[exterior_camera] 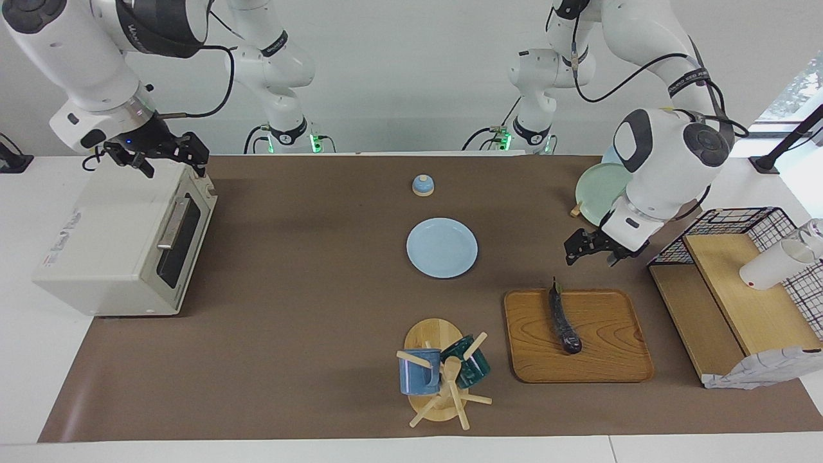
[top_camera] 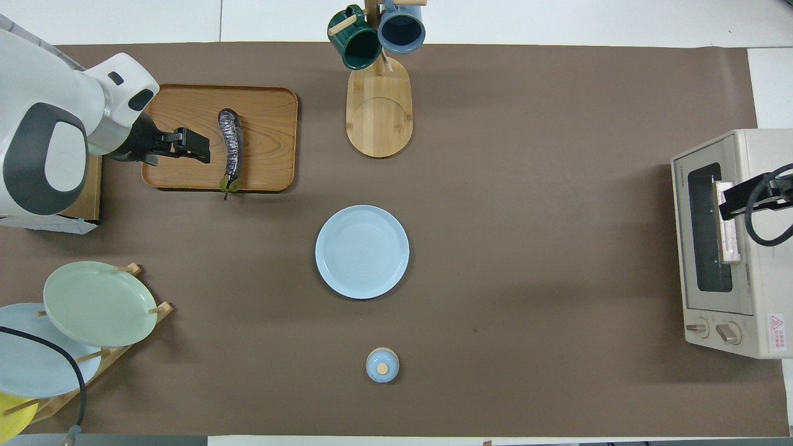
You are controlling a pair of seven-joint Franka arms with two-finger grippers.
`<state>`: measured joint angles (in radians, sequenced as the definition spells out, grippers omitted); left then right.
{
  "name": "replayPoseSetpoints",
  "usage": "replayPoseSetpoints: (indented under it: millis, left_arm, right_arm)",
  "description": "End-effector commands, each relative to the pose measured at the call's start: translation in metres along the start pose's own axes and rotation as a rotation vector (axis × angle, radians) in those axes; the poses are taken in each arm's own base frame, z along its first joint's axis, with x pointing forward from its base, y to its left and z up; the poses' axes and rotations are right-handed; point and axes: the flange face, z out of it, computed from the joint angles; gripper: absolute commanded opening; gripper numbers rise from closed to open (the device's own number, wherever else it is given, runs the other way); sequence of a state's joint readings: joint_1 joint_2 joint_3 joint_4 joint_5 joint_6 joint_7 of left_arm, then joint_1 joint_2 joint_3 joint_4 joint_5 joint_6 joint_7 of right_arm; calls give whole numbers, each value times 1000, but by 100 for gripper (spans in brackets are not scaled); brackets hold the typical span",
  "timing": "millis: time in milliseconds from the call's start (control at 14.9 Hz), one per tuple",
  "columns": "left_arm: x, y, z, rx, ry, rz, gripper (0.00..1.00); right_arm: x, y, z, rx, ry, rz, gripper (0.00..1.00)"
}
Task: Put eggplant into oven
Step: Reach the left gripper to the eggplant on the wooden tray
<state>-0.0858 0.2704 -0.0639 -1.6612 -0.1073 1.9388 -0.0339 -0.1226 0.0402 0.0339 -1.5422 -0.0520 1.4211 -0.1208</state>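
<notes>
Mug rack [exterior_camera: 437, 379]; eggplant [exterior_camera: 564, 321] on tray [exterior_camera: 611, 360], below open left gripper [exterior_camera: 595, 247].

Surfaces you're looking at: mostly matt, a few glossy bits.
Eggplant [exterior_camera: 564, 321]: glossy dark skin, lies on smooth grained wood tray [exterior_camera: 611, 360]. Oven [exterior_camera: 109, 257]: matt cream casing w/ dark glass door, metal bar handle. Table cover [exterior_camera: 289, 289]: matt brown, paper-like. Plate [exterior_camera: 442, 247] at ctr: glazed, smooth. Mug stand [exterior_camera: 427, 334]: pale wood.

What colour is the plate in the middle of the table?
The plate is pale blue, plain; the overhead view shows it best.
</notes>
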Motion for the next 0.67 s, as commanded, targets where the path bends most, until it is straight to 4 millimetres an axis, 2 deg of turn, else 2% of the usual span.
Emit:
replayPoseSetpoints:
  millis: [0,134,268,335,602]
  left_arm:
    - [10,-2,14,-2,28,-1,100]
    - [16,-3,30,4,33,3,100]
    - [16,12,42,22,40,39,100]
    - [18,13,56,24,28,42,100]
    - [27,16,92,21,34,49,100]
  right_arm:
    - [-5,-2,-2,22,-3,12,100]
    - [-4,-1,0,22,-7,13,100]
    - [-4,-1,-1,22,-5,14,100]
    - [-4,-2,-1,22,-6,12,100]
    - [-5,-1,-1,22,-5,14,100]
